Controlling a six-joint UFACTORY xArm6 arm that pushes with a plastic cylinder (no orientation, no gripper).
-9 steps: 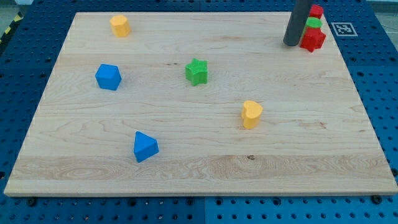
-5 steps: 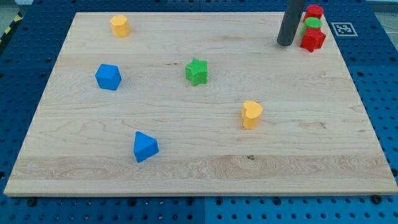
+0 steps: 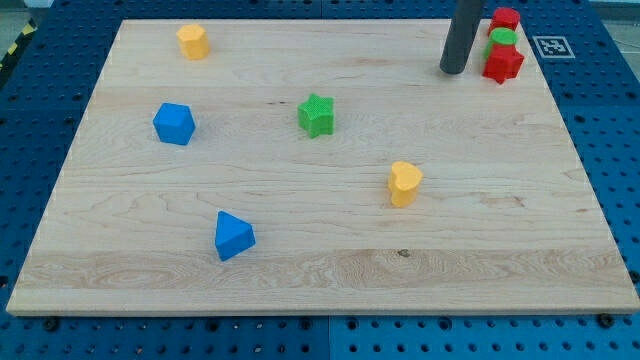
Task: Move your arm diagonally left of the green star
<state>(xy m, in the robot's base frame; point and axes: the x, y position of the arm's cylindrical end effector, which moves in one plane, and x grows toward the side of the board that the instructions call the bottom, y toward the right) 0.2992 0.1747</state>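
Observation:
The green star (image 3: 317,115) lies on the wooden board (image 3: 320,280), a little above the middle. My tip (image 3: 453,71) is at the lower end of the dark rod, near the view's top right. It stands far to the right of the star and above it, just left of a cluster of red and green blocks. It touches no block.
A red star (image 3: 502,64), a green block (image 3: 502,39) and a red block (image 3: 506,17) cluster at the top right. A yellow block (image 3: 193,42) sits top left, a blue block (image 3: 173,123) left, a blue triangular block (image 3: 233,236) lower left, a yellow heart (image 3: 404,184) right of centre.
My tip has slid a little to the view's left, away from the red star. No block has moved.

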